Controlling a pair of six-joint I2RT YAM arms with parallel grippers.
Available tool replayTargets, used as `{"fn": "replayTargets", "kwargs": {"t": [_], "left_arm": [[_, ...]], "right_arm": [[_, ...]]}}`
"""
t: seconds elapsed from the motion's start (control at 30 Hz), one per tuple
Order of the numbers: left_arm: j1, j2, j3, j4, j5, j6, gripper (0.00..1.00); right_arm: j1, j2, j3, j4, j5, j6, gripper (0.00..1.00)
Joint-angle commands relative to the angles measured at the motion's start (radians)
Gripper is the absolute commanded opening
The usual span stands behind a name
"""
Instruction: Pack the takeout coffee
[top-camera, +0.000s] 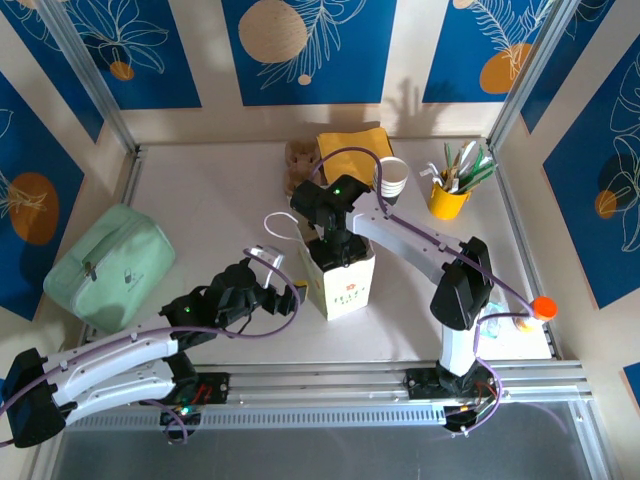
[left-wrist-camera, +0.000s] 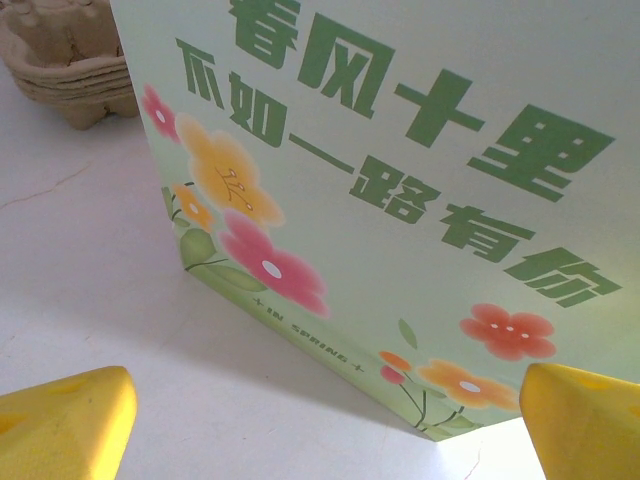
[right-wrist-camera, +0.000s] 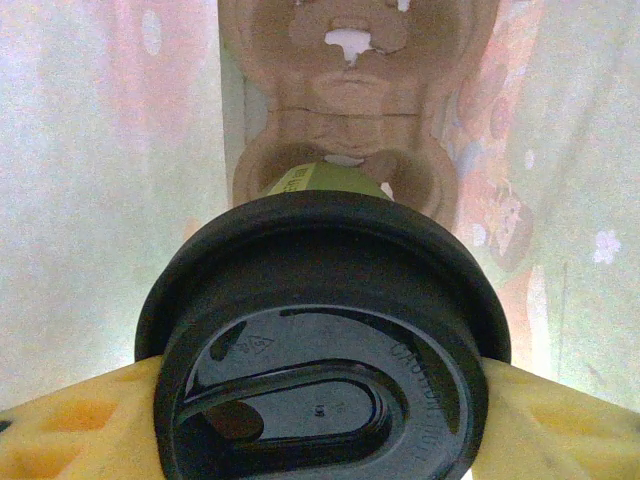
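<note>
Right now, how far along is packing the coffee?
Done: the takeout coffee is already inside the paper bag, down at the pulp carrier on the bag's bottom. In hand: the right jaws are shut on it near its top, and the left jaws stand open beside the bag. Remaining: seat the cup in its slot if it isn't seated, which I can't tell, then release and withdraw.

Quick count: one lidded coffee cup (right-wrist-camera: 320, 340), one flowery paper bag (top-camera: 345, 290), one pulp cup carrier (right-wrist-camera: 345, 130) inside it, one stack of pulp carriers (left-wrist-camera: 60, 60), one stack of white cups (top-camera: 392, 180), one yellow utensil cup (top-camera: 447, 202), one mint-green pouch (top-camera: 108, 262), one yellow napkin pile (top-camera: 352, 148).
</note>
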Motion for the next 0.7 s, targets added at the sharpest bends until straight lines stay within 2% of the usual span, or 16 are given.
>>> {"fn": "replayTargets", "kwargs": {"t": [0.0,0.67], "left_arm": [[-0.008,-0.013,0.003,0.012,-0.01,0.003,0.98],[-0.008,-0.002,0.007,0.019,-0.008,0.004,0.98]], "right_arm": [[-0.002,0.007,-0.019,0.001,-0.007,0.018,0.62],[-0.006,0.003,-0.046,0.036,-0.023,0.014,0.62]]}}
